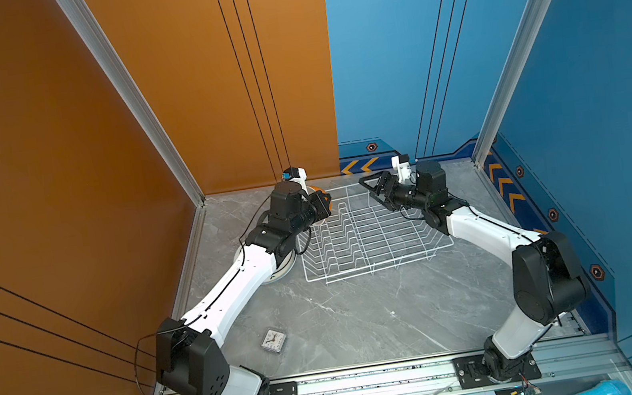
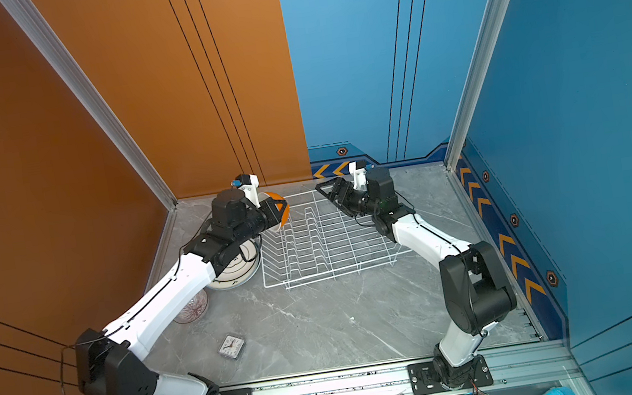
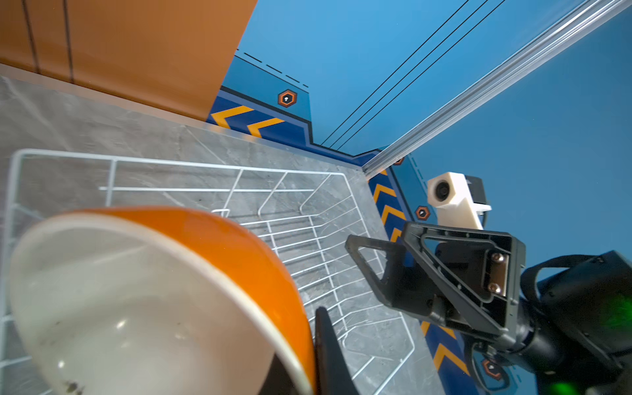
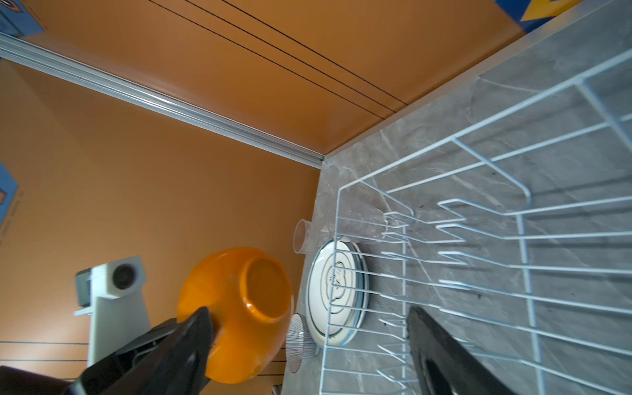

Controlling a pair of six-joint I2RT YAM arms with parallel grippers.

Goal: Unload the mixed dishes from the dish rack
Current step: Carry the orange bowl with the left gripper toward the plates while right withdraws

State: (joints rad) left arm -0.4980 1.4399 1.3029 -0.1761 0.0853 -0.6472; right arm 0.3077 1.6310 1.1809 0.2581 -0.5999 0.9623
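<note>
The left tool pinches the rim of the orange bowl with its jaws pressed together on it. The bowl hangs tipped on its side at the far left corner of the dish rack, clear of the table; its pale inside faces the left wrist camera and its foot faces the right one.

The right tool is spread wide and holds nothing. It hovers over the far right part of the rack, pointing across toward the bowl.

No dishes sit among the rack's wire dividers. The plates lie stacked flat on the table just beside the rack's left edge, partly under the left arm. A small ribbed bowl sits near them, and clear glasses stand close to the plates by the orange wall. A small square clock lies face up toward the front of the table — well apart from the rack.
</note>
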